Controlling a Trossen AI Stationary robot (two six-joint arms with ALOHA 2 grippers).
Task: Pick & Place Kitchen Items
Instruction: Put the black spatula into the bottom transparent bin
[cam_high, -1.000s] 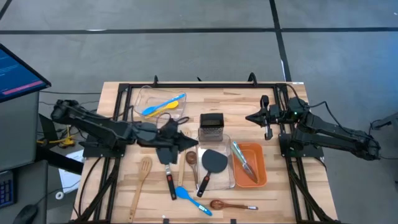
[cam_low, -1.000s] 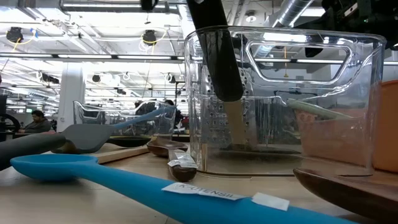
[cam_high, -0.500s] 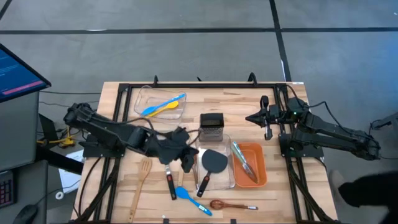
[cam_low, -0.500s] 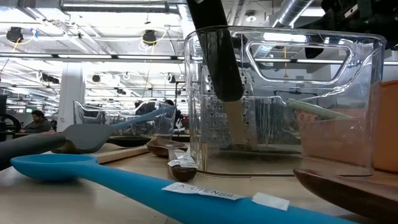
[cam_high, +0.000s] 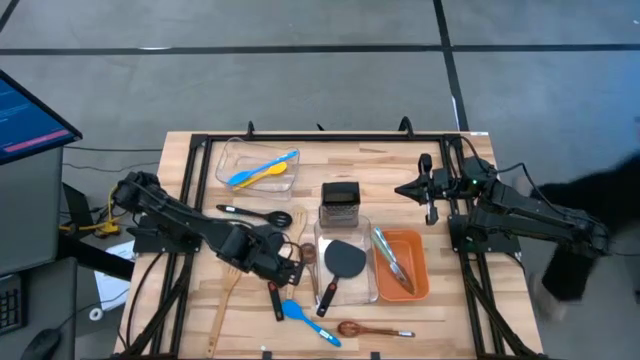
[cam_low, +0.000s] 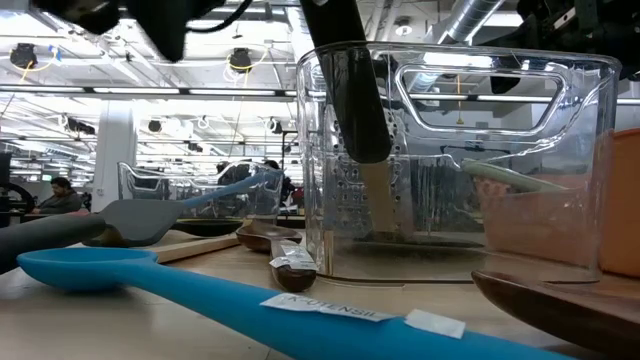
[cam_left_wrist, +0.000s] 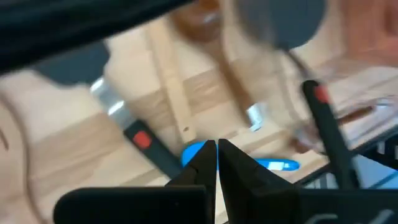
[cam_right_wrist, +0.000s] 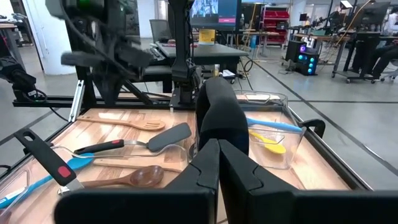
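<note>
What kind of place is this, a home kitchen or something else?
Most likely a robotics lab or workshop, not a kitchen. The utensils lie on a wooden table framed by black rails, the low view shows an open ceiling with a bare duct, and the right wrist view shows a lit monitor and equipment carts.

Kitchen items — blue spoon (cam_high: 258, 171) and yellow spoon (cam_high: 266, 172) lying crossed in one clear bin; black turner (cam_high: 340, 264) leaning in another; metal tongs (cam_high: 392, 259) resting in the orange tray; steel box grater (cam_high: 340, 201) standing upright.
</note>
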